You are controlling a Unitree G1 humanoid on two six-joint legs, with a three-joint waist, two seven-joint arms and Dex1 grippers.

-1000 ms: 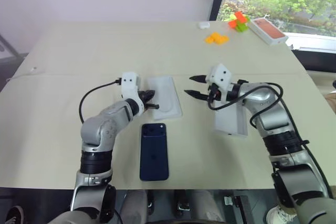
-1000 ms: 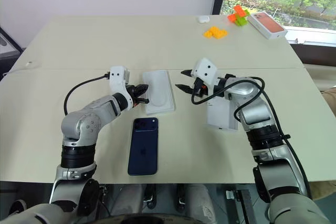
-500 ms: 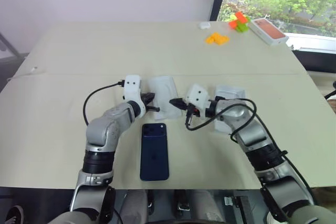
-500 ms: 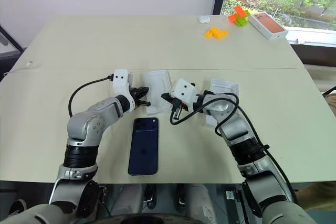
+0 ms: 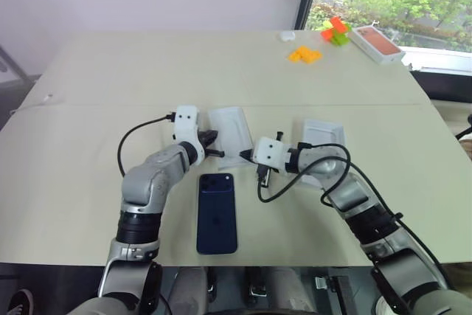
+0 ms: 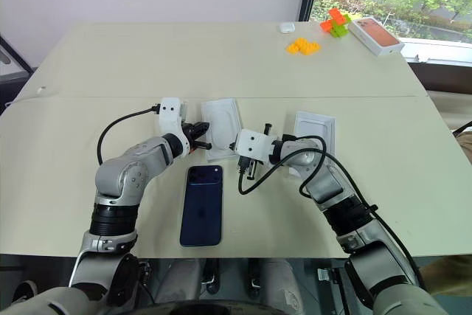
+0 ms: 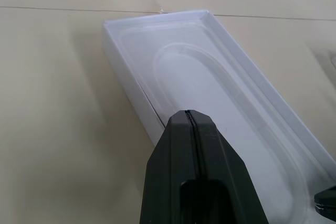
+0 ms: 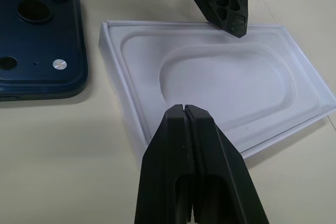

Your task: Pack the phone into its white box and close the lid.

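Lying just below both grippers on the beige table (image 5: 103, 71), the slim dark navy-blue smartphone (image 5: 216, 212) is sitting back-up. Between them, the shallow white rectangular tray with an oval-recessed insert (image 5: 231, 136) is resting; the left gripper (image 5: 215, 144) and right gripper (image 5: 244, 161), fingers pressed together and empty, are meeting its opposite edges. Beyond the right arm, the white rectangular box shell (image 5: 323, 138) is lying open.
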